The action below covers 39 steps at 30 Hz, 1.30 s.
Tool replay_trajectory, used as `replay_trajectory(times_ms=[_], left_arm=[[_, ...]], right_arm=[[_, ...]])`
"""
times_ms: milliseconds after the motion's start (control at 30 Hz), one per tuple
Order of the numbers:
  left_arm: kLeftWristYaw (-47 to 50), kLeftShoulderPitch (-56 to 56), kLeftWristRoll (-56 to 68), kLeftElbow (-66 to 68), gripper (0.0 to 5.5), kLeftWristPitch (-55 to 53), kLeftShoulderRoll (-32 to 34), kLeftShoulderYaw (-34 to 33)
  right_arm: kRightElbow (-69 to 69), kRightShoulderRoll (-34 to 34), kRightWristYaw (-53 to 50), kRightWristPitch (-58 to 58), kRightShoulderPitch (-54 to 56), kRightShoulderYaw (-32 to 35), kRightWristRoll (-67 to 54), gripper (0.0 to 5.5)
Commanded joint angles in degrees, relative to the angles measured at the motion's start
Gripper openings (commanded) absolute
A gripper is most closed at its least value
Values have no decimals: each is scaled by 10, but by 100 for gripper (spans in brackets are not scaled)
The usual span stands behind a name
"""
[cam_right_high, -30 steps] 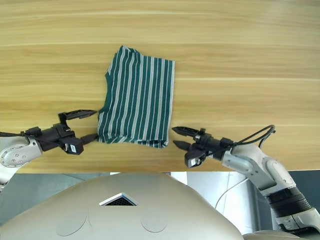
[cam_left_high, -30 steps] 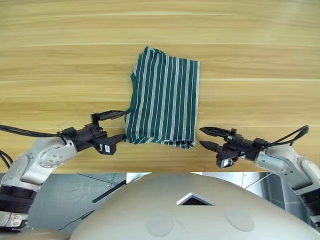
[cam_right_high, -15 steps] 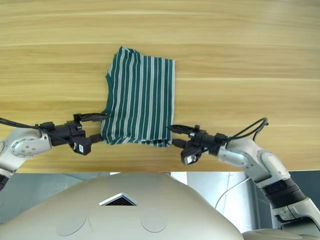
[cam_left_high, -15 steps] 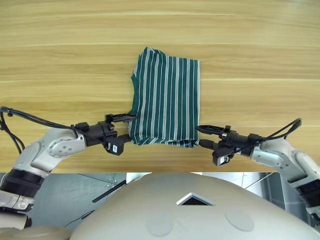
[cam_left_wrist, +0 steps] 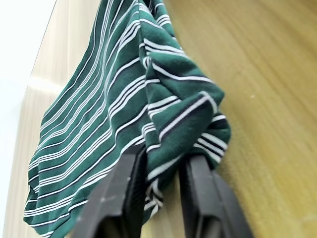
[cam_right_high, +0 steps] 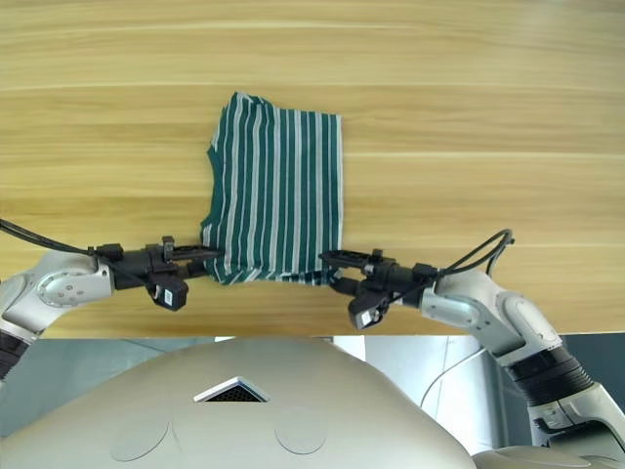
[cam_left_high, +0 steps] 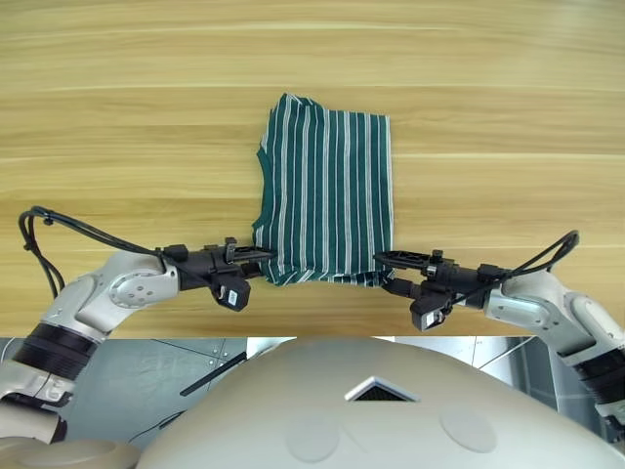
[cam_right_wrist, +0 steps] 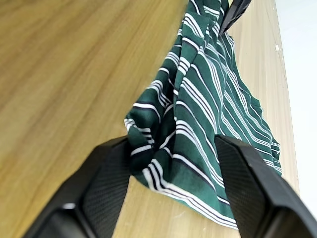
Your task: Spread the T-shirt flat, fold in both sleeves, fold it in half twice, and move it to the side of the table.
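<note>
Our left gripper (cam_left_high: 264, 262) is clenched on the near-left corner of the T-shirt (cam_left_high: 327, 186); in the left wrist view its fingers (cam_left_wrist: 121, 193) pinch a bunched wad of striped cloth, several layers thick. Our right gripper (cam_left_high: 386, 271) stands parted around the near-right corner. In the right wrist view its pads (cam_right_wrist: 106, 183) sit either side of the cloth with the gap wide, so we judge that it holds nothing yet.

The T-shirt lies as a narrow folded rectangle in the middle of the table (cam_left_high: 508, 117), its long sides running away from us and its near hem close to the table's front edge. We take the step in hand to be gripping both near corners for a fold in half.

The main risk we see is an uneven hold. If the left side lifts before the right closes, the hem goes up skewed and the stacked layers shear apart. The right pads may also catch only the top layer, leaving the lower ones on the wood and undoing the folded sleeves. The left wad could drag a crease into the fold. With the hem so near the edge, any pull toward us could slide cloth off the table.
</note>
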<state>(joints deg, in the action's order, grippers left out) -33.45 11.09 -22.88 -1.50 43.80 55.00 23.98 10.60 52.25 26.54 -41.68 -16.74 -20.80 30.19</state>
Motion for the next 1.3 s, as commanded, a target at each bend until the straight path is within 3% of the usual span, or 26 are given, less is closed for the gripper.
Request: replay_trajectory(times_ms=[33, 133, 467, 867, 1067, 1300], left_arm=[[-29, 21, -55, 38, 41, -19, 1, 30], [-26, 22, -54, 41, 1, -17, 0, 29], [-17, 24, -54, 44, 0, -16, -9, 27], [-5, 31, 15, 25, 0, -4, -31, 15], [12, 128, 119, -43, 0, -18, -19, -31], [21, 184, 121, -59, 0, -29, -30, -73]], right_arm=[[-34, -2, 8, 22, 3, 4, 26, 239], [-49, -6, -8, 28, 19, 21, 34, 179], [-53, -15, -11, 27, 21, 27, 36, 2], [-30, -26, -7, 24, 13, 30, 15, 2], [-15, -4, -15, 42, -42, 86, -36, 2], [-6, -1, 2, 59, -87, 115, -64, 2]])
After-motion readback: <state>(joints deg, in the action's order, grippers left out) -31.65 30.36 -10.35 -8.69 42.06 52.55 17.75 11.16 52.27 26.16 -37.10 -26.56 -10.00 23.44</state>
